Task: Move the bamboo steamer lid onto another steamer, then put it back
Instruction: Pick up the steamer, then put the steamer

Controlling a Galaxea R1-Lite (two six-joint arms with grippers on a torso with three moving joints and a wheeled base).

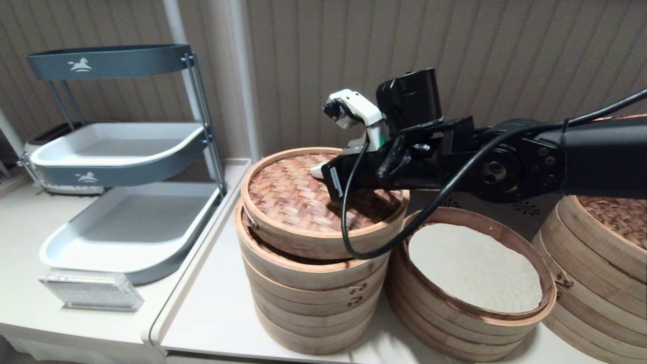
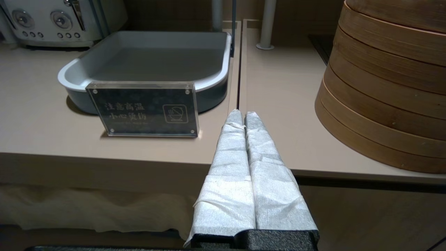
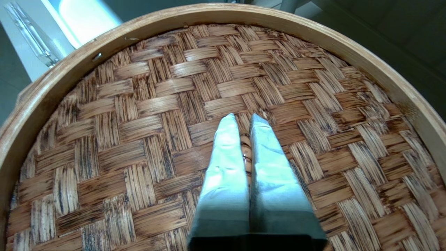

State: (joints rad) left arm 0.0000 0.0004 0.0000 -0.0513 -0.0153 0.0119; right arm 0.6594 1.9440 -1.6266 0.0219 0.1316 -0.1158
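The bamboo steamer lid [image 1: 295, 202] has a reddish woven top and a pale rim. It sits tilted over the tall middle steamer stack [image 1: 308, 303], with a gap showing under its left edge. My right gripper [image 1: 322, 174] reaches in from the right and is shut on the small loop handle [image 3: 246, 153] at the lid's [image 3: 139, 122] centre. The handle shows between the two wrapped fingers [image 3: 226, 157]. Another steamer [image 1: 455, 328], low and wide with a cream mesh liner, stands just right of the stack, uncovered. My left gripper [image 2: 243, 113] hangs shut and empty at the table's front edge.
A third steamer stack [image 1: 596, 253] with a woven lid stands at the far right. On the left are a grey tiered tray rack [image 1: 126, 151] and an acrylic sign [image 1: 91, 290]. A toaster [image 2: 52, 21] stands behind the tray. The wall is close behind.
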